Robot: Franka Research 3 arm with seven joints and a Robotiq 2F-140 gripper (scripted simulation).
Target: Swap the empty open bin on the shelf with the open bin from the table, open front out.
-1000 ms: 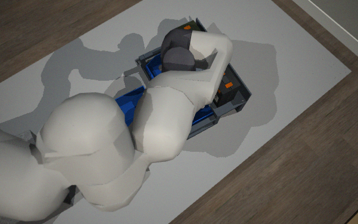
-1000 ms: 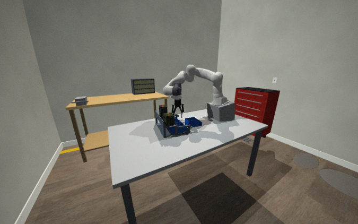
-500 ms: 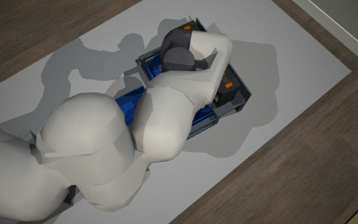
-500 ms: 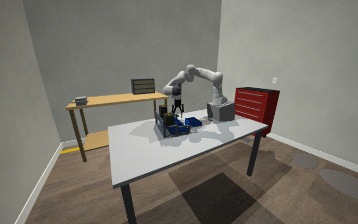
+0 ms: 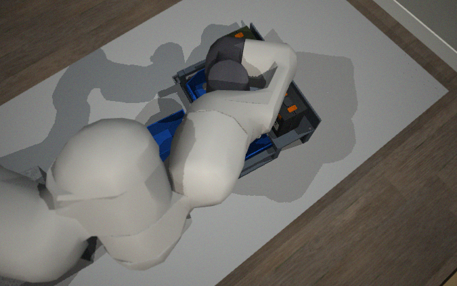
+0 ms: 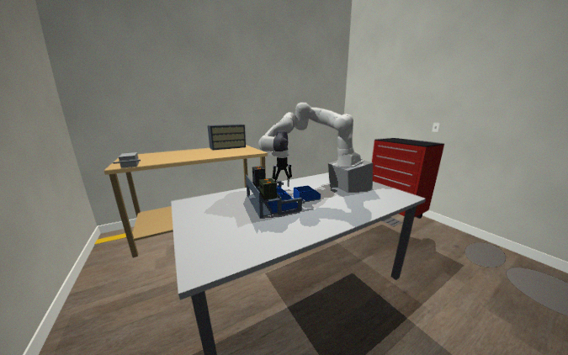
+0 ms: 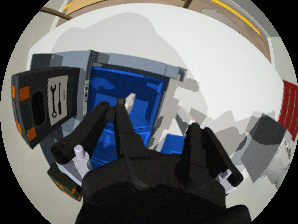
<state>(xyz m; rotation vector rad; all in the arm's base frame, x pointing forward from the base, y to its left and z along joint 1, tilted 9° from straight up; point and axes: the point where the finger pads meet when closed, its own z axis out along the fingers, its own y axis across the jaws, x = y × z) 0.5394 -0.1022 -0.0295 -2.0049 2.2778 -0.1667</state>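
My gripper [image 6: 281, 182] [image 7: 156, 106] is partly open and empty, above the shelf's open front side; the arm hides it in the top view. The grey shelf [image 5: 258, 165] [image 6: 253, 197] [image 7: 135, 69] stands on the table and holds blue open bins. One shelf bin [image 7: 152, 97] lies below the left finger in the wrist view. Another shelf bin [image 5: 193, 88] is at the shelf's left end in the top view. A separate blue bin [image 5: 162, 137] [image 6: 306, 193] [image 7: 172, 143] stands on the table in front of the shelf, partly hidden by the arm and fingers. I cannot tell the bins' contents.
A black case [image 5: 295, 115] [image 6: 258, 175] [image 7: 40, 100] with orange latches stands high on the shelf's rear part. A green case [image 5: 246, 34] [image 6: 268, 189] [image 7: 64, 183] stands near its other end. The grey robot base [image 6: 351, 176] is beyond the table bin.
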